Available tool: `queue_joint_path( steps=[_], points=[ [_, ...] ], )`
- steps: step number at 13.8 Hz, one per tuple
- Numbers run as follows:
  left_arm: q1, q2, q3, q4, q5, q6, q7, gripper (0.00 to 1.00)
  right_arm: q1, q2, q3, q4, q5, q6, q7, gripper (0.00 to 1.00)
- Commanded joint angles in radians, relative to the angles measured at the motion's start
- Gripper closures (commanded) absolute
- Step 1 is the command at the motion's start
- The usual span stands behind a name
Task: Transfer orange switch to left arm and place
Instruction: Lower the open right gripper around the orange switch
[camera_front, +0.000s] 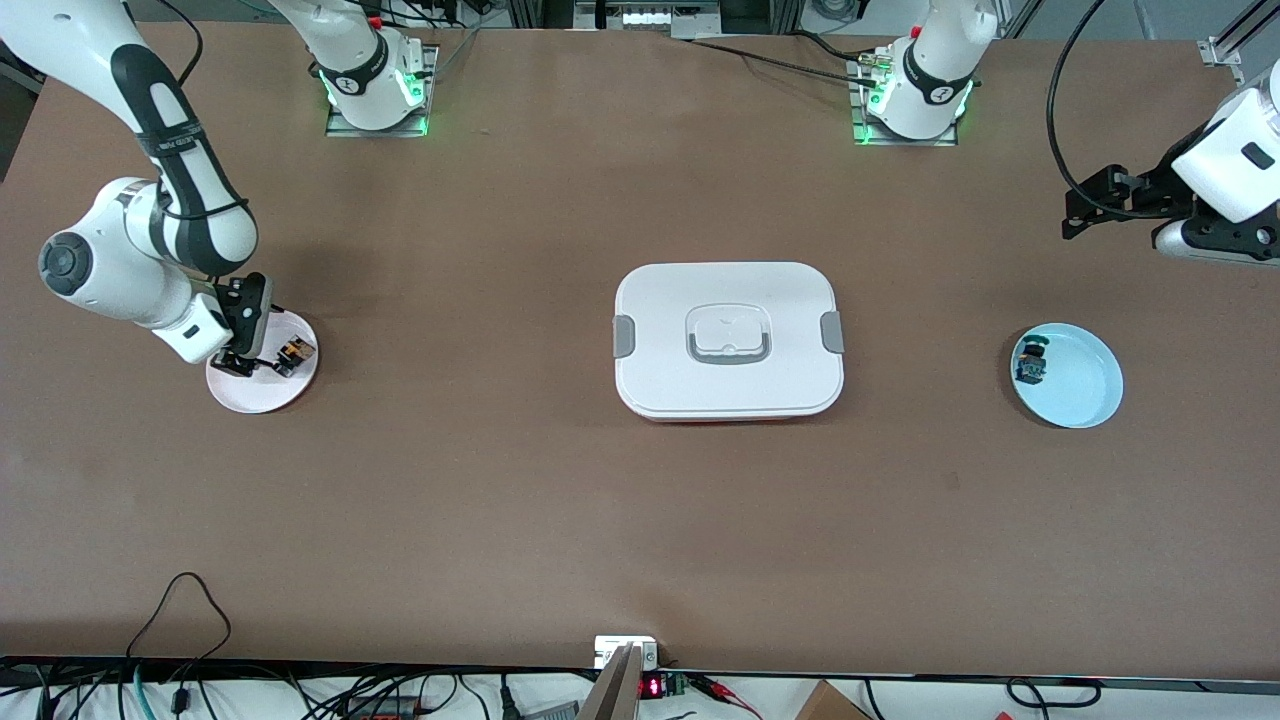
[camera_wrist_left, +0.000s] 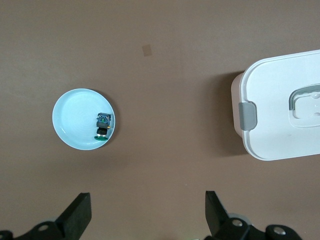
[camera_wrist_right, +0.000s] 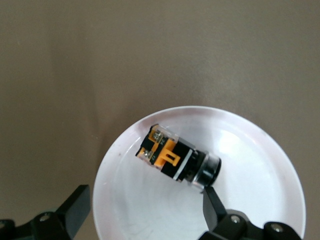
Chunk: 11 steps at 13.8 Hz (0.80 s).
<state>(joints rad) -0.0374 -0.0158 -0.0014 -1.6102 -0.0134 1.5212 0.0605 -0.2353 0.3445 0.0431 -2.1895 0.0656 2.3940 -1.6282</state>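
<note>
The orange switch (camera_front: 296, 352) lies on its side on a pale pink plate (camera_front: 262, 393) at the right arm's end of the table. In the right wrist view the switch (camera_wrist_right: 177, 160) shows its orange-yellow markings, and the plate (camera_wrist_right: 250, 165) looks white. My right gripper (camera_front: 255, 362) is low over this plate, open and empty (camera_wrist_right: 145, 207). One fingertip (camera_wrist_right: 212, 205) is close beside the switch's cap. My left gripper (camera_front: 1072, 215) waits high over the left arm's end of the table, open and empty (camera_wrist_left: 146, 212). The white box (camera_front: 728, 340) sits mid-table between the two plates and also shows in the left wrist view (camera_wrist_left: 282, 105).
A light blue plate (camera_front: 1075, 390) at the left arm's end holds a small dark component with a teal cap (camera_front: 1031, 362). Both show in the left wrist view, the plate (camera_wrist_left: 75, 115) and the component (camera_wrist_left: 102, 126). Cables run along the table's front edge.
</note>
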Motion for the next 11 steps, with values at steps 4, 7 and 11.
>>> queue_joint_path(
  steps=[4, 7, 11],
  points=[
    [0.005, 0.000, 0.000, 0.010, -0.010, -0.015, 0.002, 0.00, 0.008, -0.028, 0.014, 0.022, 0.011, -0.098, 0.397, 0.00],
    [0.005, 0.000, 0.000, 0.010, -0.010, -0.015, 0.002, 0.00, 0.043, -0.024, 0.014, 0.024, 0.002, -0.076, 0.465, 0.00],
    [0.005, 0.000, 0.000, 0.010, -0.010, -0.015, 0.002, 0.00, 0.070, -0.015, 0.012, 0.024, -0.018, 0.049, 0.468, 0.00]
  ],
)
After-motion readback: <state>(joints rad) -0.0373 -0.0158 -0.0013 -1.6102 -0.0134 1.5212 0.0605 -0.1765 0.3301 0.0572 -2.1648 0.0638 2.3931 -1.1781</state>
